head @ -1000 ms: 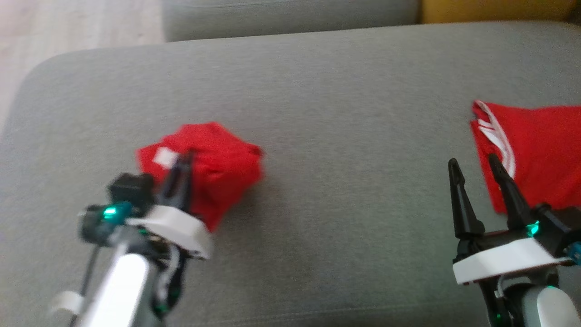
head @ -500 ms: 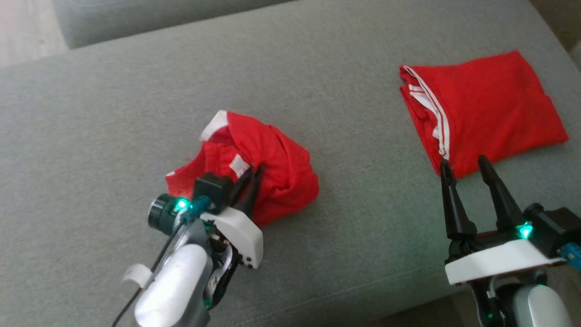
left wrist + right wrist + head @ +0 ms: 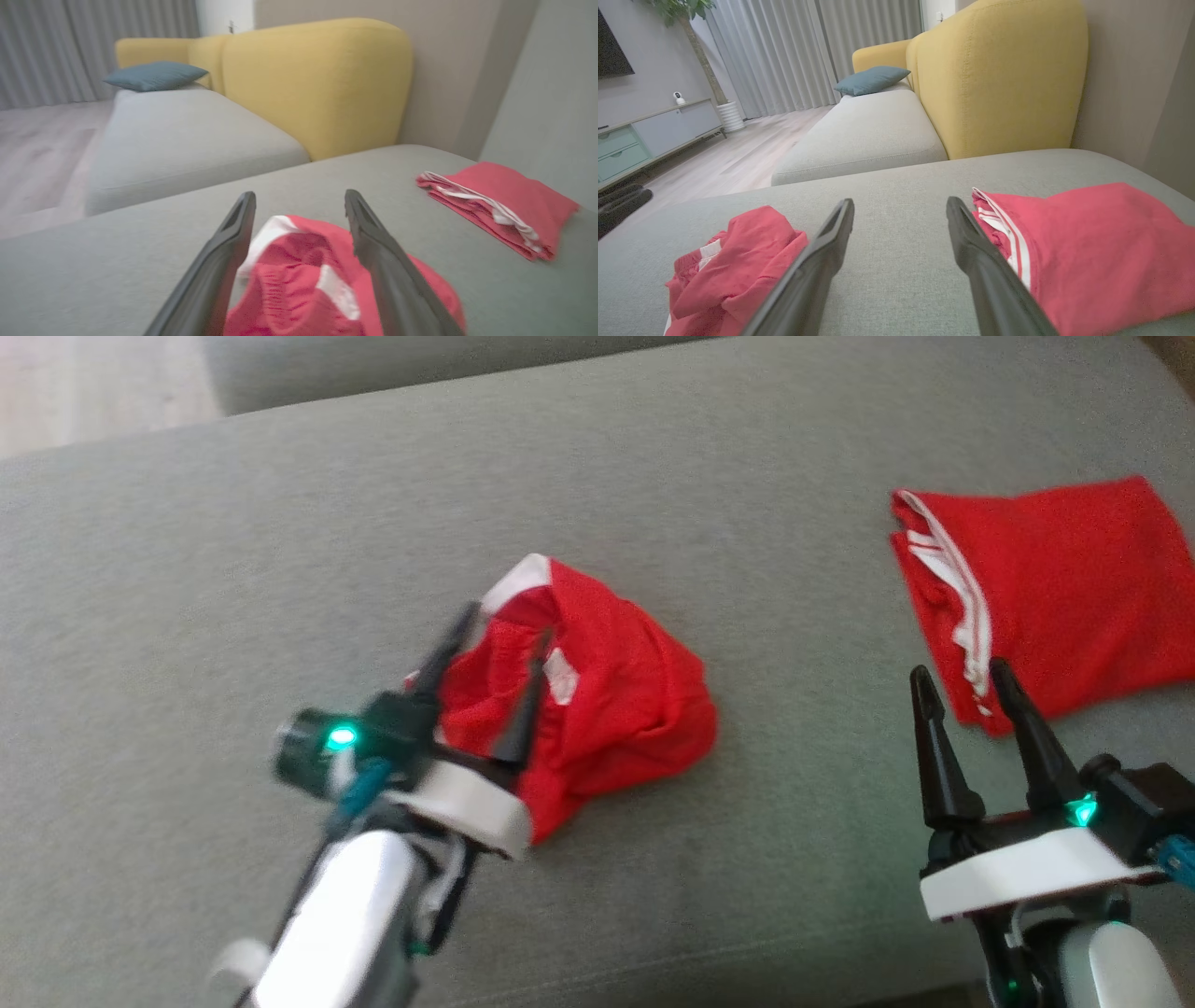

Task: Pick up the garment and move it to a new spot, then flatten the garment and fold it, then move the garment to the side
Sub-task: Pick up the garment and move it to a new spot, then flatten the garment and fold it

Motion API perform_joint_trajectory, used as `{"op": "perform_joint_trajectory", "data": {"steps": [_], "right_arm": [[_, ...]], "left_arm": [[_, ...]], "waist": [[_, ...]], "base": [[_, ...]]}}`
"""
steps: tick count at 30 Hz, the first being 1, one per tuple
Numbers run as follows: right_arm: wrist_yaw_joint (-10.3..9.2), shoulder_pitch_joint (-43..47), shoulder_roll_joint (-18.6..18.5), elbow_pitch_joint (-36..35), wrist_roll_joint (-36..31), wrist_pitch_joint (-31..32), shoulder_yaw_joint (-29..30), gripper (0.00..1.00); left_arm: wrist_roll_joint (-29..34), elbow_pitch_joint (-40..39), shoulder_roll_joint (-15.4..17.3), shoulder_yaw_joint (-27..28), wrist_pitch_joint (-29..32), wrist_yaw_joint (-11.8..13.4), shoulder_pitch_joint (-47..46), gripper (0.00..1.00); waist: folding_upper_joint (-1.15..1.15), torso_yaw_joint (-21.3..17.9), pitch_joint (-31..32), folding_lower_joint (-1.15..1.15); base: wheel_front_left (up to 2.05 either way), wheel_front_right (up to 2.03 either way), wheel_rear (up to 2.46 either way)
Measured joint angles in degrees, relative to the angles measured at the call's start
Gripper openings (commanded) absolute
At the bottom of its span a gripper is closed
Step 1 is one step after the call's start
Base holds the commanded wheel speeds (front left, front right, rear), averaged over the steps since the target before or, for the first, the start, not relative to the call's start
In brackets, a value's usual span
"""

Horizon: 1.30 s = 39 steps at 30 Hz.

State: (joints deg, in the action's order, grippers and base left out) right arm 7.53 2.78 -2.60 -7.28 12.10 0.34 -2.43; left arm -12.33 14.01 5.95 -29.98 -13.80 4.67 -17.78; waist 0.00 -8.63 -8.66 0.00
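Red crumpled garment (image 3: 616, 709) of thin cloth with white trim lies bunched in a heap on the broad grey fabric sofa seat (image 3: 280, 551), a little left of the middle in the head view. The left gripper (image 3: 504, 627) reaches over the heap's near-left side with its two long dark fingers (image 3: 523, 709) spread apart, one on each side of the gathered waistband opening. In the left wrist view the cloth sits low between them and neither finger pinches it. A white label patch (image 3: 561, 677) shows just beside the right-hand finger. Whether the fingertips touch the cloth I cannot tell, since the arm is blurred

The right gripper (image 3: 960, 674) hovers over the seat at the lower right, its fingers likewise wide apart with nothing between them. Its tips point at the near corner of a second red folded garment (image 3: 1074, 579), laid flat, with white stripes along its left edge. That folded garment rests at the right end of the seat, well apart from the crumpled garment, with bare grey fabric between the two

Beyond the seat, the wrist views show a mustard-yellow upholstered backrest (image 3: 317, 79), another pale grey seat cushion (image 3: 187, 135) with a teal pillow (image 3: 156, 75) on it, grey pleated curtains (image 3: 784, 46) and a pale wooden floor (image 3: 733, 163)
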Motion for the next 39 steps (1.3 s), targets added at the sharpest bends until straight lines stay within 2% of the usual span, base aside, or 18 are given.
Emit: {"op": "perform_joint_trajectory", "data": {"steps": [7, 11, 20, 39], "right_arm": [[0.00, 0.10, 0.00, -0.65, -1.21, 1.30, 0.94, 1.00], [0.00, 0.20, 0.00, -0.70, -1.49, 2.52, 0.85, 1.00], [0.00, 2.07, 0.00, -0.77, -1.59, 3.75, 1.22, 1.00], [0.00, 5.52, 0.03, -1.58, -1.41, 5.57, 2.33, 1.00]], "left_arm": [[-0.56, -4.14, 3.70, 7.02, -0.48, 4.76, 5.22, 1.00], [-0.60, -5.82, 5.42, 10.22, -0.49, 6.39, 8.58, 1.00], [-1.55, -8.38, 8.03, 11.28, -0.49, 5.84, 14.90, 1.00], [-1.54, -10.40, 8.94, 10.31, 0.68, 6.50, 18.27, 1.00]], "waist": [[0.00, 5.28, 1.60, 0.00], [0.00, 7.86, 2.63, 0.00], [0.00, 10.28, 5.46, 0.00], [0.00, 9.09, 7.61, 0.00]], "base": [[0.00, 0.00, 0.00], [0.00, 0.00, 0.00], [0.00, 0.00, 0.00], [0.00, 0.00, 0.00]]}}
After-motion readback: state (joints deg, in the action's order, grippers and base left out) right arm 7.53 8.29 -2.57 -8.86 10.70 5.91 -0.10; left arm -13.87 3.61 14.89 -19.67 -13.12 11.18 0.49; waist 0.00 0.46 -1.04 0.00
